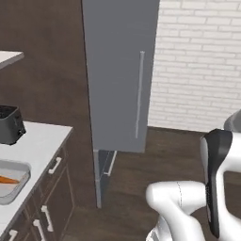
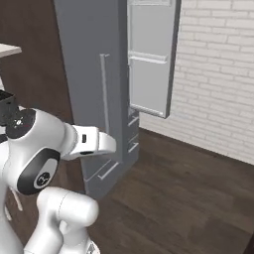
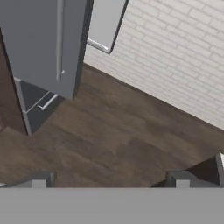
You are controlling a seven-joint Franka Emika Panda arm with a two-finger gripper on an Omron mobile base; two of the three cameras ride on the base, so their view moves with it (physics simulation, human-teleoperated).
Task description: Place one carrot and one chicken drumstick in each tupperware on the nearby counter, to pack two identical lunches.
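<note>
grey tupperware (image 1: 19,188), one carrot (image 1: 8,180) inside

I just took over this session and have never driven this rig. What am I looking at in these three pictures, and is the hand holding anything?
The machine is a white robot arm on a base that drives. Two pictures come from cameras on that base, behind the arm to its left and right. The third comes from a camera on the hand, looking along the gripper; the two dark stubs at its bottom are the finger tips, standing wide apart with nothing between them.

Ahead stands a tall grey fridge with its door swung open, a white brick wall and a dark wood floor.

In the left base view, the counter carries a black toaster and a grey tupperware with a carrot in it.
</note>
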